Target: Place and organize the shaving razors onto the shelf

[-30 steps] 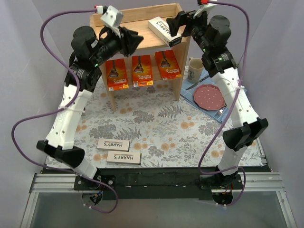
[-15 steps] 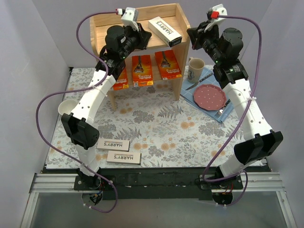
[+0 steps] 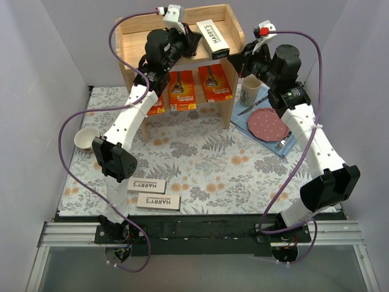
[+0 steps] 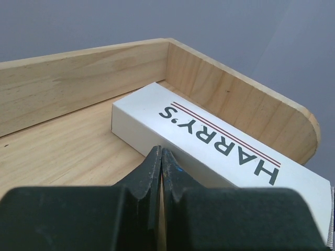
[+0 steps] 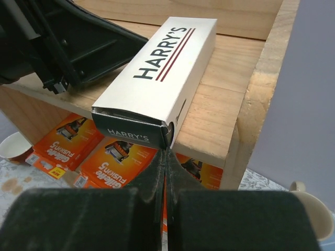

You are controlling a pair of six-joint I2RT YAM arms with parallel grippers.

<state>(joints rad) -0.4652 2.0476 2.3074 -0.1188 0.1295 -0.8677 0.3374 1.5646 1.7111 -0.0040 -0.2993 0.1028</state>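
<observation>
Left pincer (image 4: 160, 156): closed, tips at HARRY'S box (image 4: 209, 130) side.
Right pincer (image 5: 166, 157): closed, at box end.
Shelf (image 4: 63, 89): box on top tier.

Noted plain pale grey walls (image 3: 42, 61) enclosing table (image 3: 206, 167) on three sides. Found its top printed with grey leaves and orange blooms, with aluminium frame (image 3: 67, 233) along near edge. Recorded even, diffuse light.

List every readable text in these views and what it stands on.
"HARRY'S": top face of the long white cardboard box on the wooden shelf.
"HARRY'S": that box's dark end.
"HARRY'S": each of two white boxes on the table.
"Gillette FUSION5": flat orange packs, lower tier.
Their small print: too small.
</observation>
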